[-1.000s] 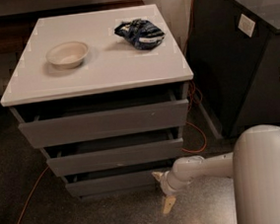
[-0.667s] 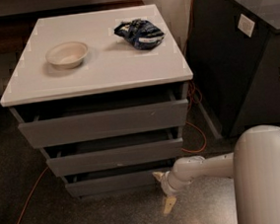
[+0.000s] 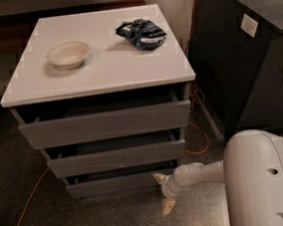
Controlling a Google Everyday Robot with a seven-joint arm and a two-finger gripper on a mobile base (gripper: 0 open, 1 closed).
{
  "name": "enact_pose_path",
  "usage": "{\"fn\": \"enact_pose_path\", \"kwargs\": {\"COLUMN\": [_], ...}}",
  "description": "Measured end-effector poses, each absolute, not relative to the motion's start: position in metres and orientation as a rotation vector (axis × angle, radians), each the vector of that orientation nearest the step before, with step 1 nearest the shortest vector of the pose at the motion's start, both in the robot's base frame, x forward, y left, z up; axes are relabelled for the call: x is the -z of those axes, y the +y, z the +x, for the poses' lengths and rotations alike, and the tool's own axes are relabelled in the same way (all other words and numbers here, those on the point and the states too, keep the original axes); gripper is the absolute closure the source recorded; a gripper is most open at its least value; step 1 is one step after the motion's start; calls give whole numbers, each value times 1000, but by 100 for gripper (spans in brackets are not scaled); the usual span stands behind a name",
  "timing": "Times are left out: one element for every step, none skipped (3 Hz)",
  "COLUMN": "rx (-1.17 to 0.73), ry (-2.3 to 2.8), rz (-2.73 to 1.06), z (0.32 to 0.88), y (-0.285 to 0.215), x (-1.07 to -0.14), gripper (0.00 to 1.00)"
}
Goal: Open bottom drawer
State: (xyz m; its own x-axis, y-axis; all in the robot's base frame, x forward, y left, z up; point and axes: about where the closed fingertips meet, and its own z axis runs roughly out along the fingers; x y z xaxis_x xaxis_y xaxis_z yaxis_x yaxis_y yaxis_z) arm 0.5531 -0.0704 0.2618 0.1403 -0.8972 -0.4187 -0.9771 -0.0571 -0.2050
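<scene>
The bottom drawer (image 3: 116, 184) is the lowest and slimmest grey front of the white-topped cabinet (image 3: 98, 79), low at the centre. It stands slightly out, with a dark gap above it. My gripper (image 3: 163, 192) is at the drawer's right end, close to the floor, on the end of the white arm (image 3: 202, 174) that comes in from the right. One fingertip (image 3: 159, 177) lies against the drawer's right front corner; the other (image 3: 168, 207) points down toward the floor. The fingers are spread apart and hold nothing.
The middle drawer (image 3: 117, 159) and top drawer (image 3: 105, 124) sit above. A white bowl (image 3: 68, 54) and a blue bag (image 3: 141, 33) lie on the top. A black bin (image 3: 248, 49) stands at right. An orange cable (image 3: 26, 211) runs over the speckled floor.
</scene>
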Motion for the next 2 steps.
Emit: {"fn": "enact_pose_path", "kwargs": {"rx": [-210,-199], "ry": [1756,1738], "rz": [-1992,-1989], "z": [575,597], "y": [-64,-60], "x": [-244,-228], "gripper": [0,0]}}
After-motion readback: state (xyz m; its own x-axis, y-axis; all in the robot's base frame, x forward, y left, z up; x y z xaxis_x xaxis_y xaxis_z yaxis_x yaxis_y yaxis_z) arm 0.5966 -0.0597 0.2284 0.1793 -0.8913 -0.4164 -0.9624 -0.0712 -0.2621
